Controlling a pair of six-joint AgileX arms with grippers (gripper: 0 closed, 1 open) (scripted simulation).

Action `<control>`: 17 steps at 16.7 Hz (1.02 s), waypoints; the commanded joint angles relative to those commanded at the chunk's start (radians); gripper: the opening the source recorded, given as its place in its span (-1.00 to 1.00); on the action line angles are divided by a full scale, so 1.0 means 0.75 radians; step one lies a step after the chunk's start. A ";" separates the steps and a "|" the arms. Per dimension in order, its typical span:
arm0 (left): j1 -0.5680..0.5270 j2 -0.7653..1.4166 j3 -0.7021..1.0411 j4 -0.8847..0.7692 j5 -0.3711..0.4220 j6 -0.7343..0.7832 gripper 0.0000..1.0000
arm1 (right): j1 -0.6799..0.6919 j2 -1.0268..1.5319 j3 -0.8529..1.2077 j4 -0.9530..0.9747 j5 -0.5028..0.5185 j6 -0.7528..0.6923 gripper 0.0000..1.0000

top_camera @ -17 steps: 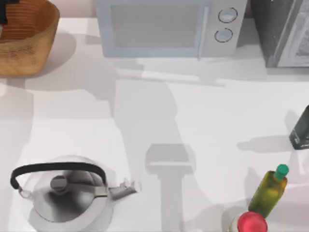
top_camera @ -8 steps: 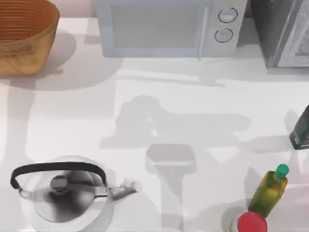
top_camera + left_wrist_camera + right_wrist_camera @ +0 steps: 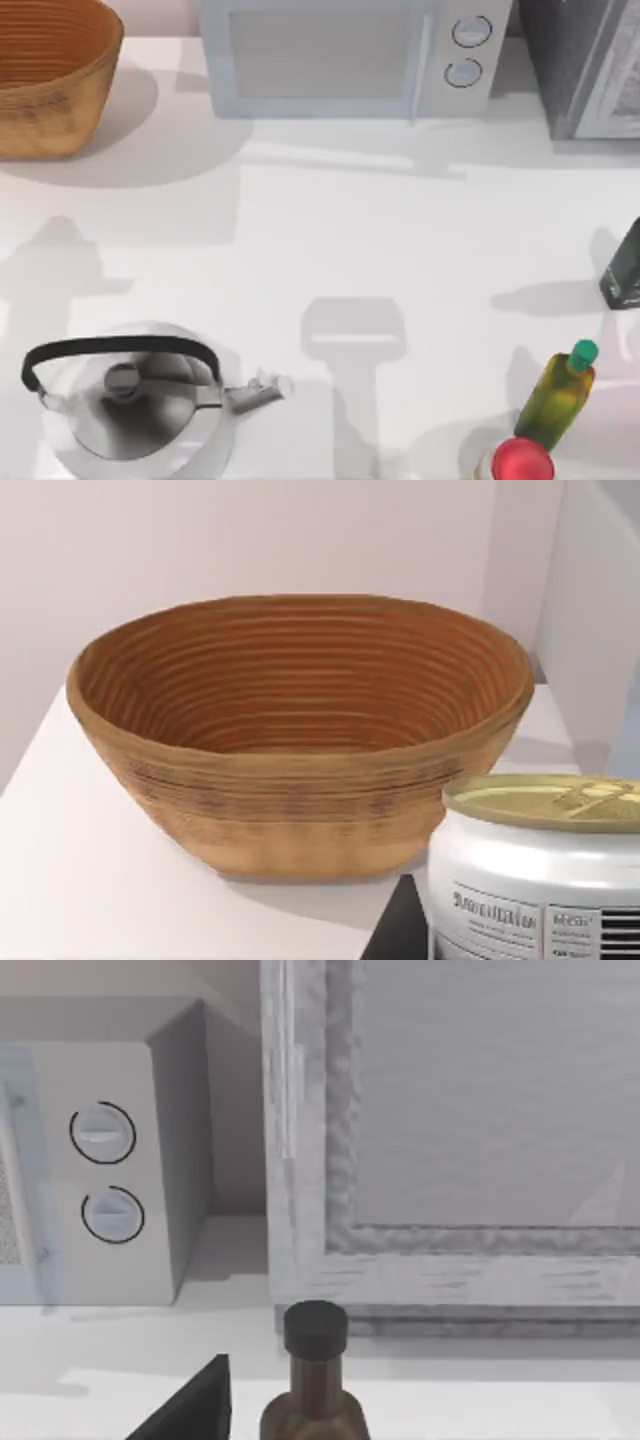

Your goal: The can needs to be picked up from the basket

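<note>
The small can [image 3: 540, 865], a short cylinder with pale silvery-white sides, a printed label and a dull yellowish-olive round end, stands upright close against the left wrist camera, outside the large round orange-brown wicker basket [image 3: 300, 730] and nearer the camera than its outer wall. Its long axis runs vertical, the yellowish end uppermost. The basket's ribbed inside looks bare, so the can appears already out of it; I judge that the left arm carries it, though only one dark finger is visible and I cannot tell how the left gripper stands.

In the top view the basket [image 3: 50, 80] sits at the table's far left corner, beside a pale grey microwave oven [image 3: 345, 55] along the far edge. A silver kettle [image 3: 140, 400] with a black handle stands near the front left; an olive-yellow bottle [image 3: 560, 395] with a green cap stands near the front right corner.

The left arm is plainly the nearer one to the basket. The right arm's camera faces the microwave's dials, well apart from it, and its gripper's state cannot be told.
</note>
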 joint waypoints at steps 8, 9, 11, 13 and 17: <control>-0.069 -0.733 -0.721 0.291 -0.060 -0.046 -1.00 | 0.000 0.000 0.000 0.000 0.000 0.000 1.00; -0.074 -0.768 -0.755 0.305 -0.063 -0.049 -1.00 | 0.000 0.000 0.000 0.000 0.000 0.000 1.00; -0.077 -0.791 -0.777 0.314 -0.065 -0.051 -1.00 | 0.000 0.000 0.000 0.000 0.000 0.000 1.00; -0.077 -0.791 -0.777 0.314 -0.065 -0.051 -1.00 | 0.000 0.000 0.000 0.000 0.000 0.000 1.00; -0.072 -0.773 -0.773 0.313 -0.061 -0.049 -1.00 | 0.000 0.000 0.000 0.000 0.000 0.000 1.00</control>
